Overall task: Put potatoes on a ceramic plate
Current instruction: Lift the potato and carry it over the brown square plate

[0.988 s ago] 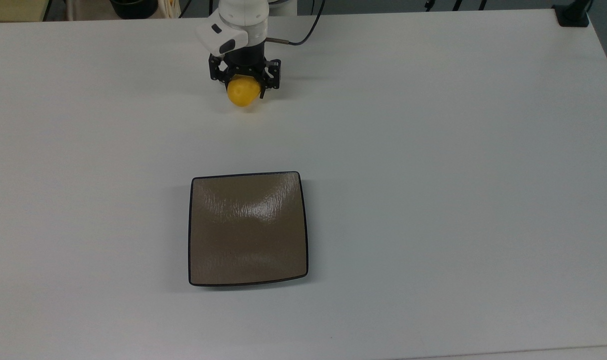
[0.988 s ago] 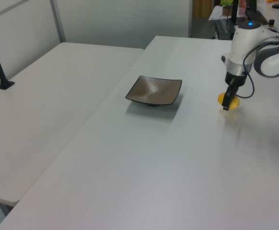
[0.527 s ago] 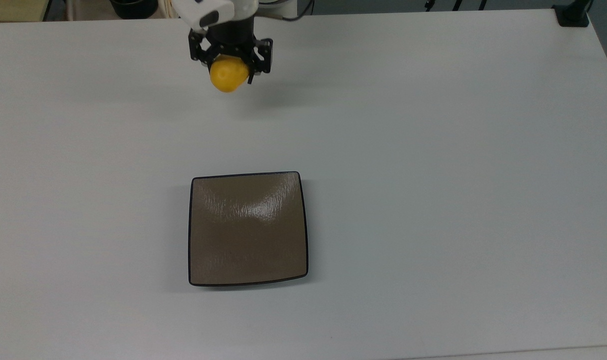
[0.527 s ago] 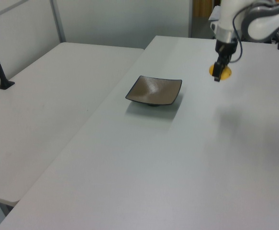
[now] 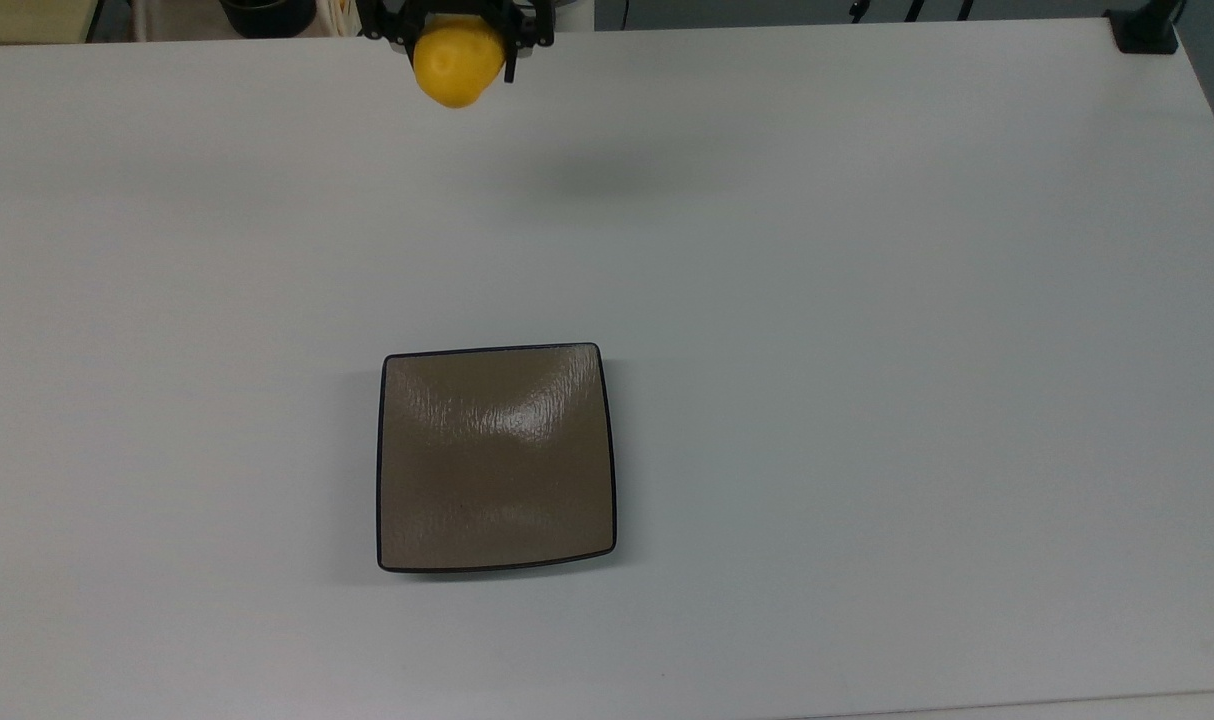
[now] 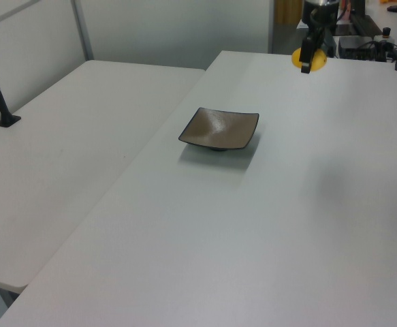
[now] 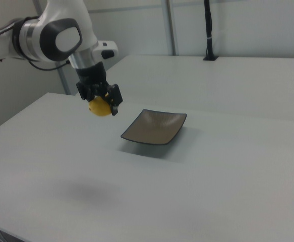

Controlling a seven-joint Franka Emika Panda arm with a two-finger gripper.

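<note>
The gripper [image 7: 102, 101] clamps the potato [image 7: 100, 107] high above the table [image 5: 867, 300], well clear of the ceramic plate [image 5: 495, 458], probably for carrying it across.

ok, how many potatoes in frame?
1. The potato is held in the tool, up off the white table, well away from the ceramic plate. Nothing looks hidden.

Potato [image 5: 454, 62] in tool [image 5: 456, 40], above table [image 5: 867, 300]; plate [image 5: 495, 458] on table, well apart.
</note>
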